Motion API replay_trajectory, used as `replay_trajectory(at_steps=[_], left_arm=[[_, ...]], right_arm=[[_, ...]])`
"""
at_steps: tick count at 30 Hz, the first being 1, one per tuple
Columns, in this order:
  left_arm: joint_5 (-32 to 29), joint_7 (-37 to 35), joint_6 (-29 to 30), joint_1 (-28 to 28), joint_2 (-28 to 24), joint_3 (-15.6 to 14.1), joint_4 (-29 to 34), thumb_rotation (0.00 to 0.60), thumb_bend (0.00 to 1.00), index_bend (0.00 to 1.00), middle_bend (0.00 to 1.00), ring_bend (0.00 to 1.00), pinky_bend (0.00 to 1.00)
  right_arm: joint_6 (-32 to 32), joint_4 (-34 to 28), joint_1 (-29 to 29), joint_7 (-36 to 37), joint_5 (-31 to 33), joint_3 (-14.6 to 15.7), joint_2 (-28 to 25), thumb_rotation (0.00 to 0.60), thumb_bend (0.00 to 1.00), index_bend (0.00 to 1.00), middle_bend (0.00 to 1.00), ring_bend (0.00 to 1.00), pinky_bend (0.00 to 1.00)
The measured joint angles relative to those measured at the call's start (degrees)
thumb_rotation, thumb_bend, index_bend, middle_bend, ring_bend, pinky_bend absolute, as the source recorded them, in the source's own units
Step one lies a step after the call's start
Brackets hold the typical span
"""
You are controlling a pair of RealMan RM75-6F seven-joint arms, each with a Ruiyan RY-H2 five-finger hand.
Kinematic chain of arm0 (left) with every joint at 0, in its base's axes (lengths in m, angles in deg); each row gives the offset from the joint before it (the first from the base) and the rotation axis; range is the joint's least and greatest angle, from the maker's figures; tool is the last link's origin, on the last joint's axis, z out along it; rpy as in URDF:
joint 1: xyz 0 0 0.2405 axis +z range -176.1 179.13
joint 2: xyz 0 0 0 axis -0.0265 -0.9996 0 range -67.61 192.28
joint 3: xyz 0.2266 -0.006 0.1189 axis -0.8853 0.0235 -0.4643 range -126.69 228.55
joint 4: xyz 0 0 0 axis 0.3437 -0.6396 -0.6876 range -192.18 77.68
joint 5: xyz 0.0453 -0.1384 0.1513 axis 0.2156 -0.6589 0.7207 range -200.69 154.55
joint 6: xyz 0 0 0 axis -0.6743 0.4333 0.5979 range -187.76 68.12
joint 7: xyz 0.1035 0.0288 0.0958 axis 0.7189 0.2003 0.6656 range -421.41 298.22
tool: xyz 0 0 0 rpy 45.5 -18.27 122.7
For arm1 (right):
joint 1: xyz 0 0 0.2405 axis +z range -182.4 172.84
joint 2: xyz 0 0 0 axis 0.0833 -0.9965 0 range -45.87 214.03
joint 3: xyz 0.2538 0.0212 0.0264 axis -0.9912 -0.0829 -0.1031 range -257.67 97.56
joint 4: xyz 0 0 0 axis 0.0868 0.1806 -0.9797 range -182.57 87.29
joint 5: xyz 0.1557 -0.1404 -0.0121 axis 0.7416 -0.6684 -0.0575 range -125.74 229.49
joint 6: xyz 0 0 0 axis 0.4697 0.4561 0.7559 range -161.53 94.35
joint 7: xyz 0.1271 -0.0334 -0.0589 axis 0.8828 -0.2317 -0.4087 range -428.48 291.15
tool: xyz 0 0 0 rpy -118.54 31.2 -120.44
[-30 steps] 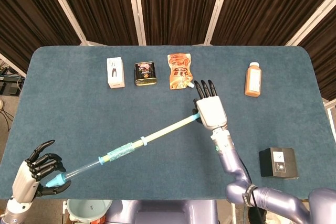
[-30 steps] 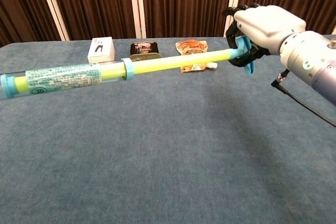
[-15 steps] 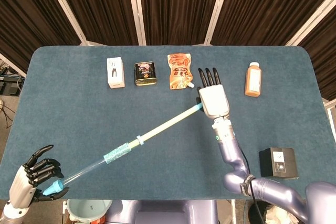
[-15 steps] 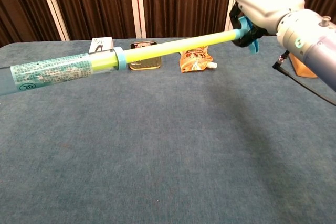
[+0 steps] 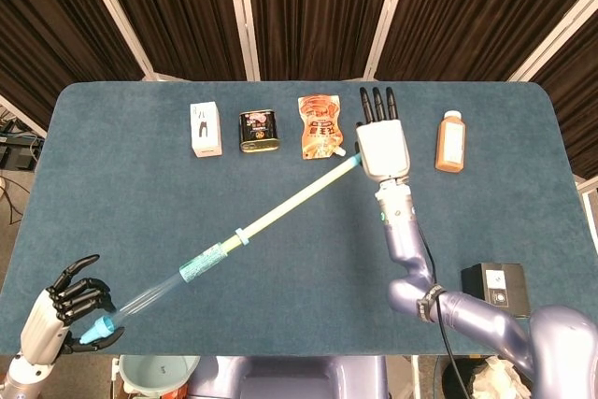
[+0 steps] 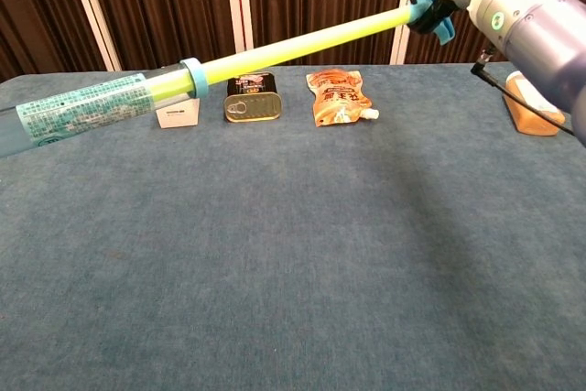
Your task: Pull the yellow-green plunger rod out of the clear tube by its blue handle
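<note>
Right hand (image 5: 383,147) grips handle (image 6: 430,8), left hand (image 5: 58,313) clamps tube (image 5: 154,292) end; should pull straight along rod (image 5: 299,195) so it doesn't bind.

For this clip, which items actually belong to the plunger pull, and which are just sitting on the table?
Part of the job:
- clear tube, held by the left robot hand
- yellow-green plunger rod
- blue handle, gripped by the right robot hand

Lying about:
- white box
- dark tin can
- orange pouch
- orange bottle
- black box
</note>
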Motion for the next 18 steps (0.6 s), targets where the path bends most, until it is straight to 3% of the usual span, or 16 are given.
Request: replay_trajectory(at_steps=[11,18], left_arm=[[-0.2,-0.9,0.0,0.4,1.7,-1.0,-2.7,0.6,0.46,0.74,0.65,0.49,0.17],[0.2,0.0,-0.7,-0.8,2.8,-1.5,-2.8,0.6,0.46,0.74,0.65,0.49,0.17]], right_arm=[[1.7,9.8,2.8,4.5,4.8,-3.5,0.0,0.6,0.43,0.68,0.09,0.01,0.0],[4.1,13.0,3.6,8.2,5.6,-2.5,-0.1,0.6,0.43,0.68,0.09,0.01,0.0]])
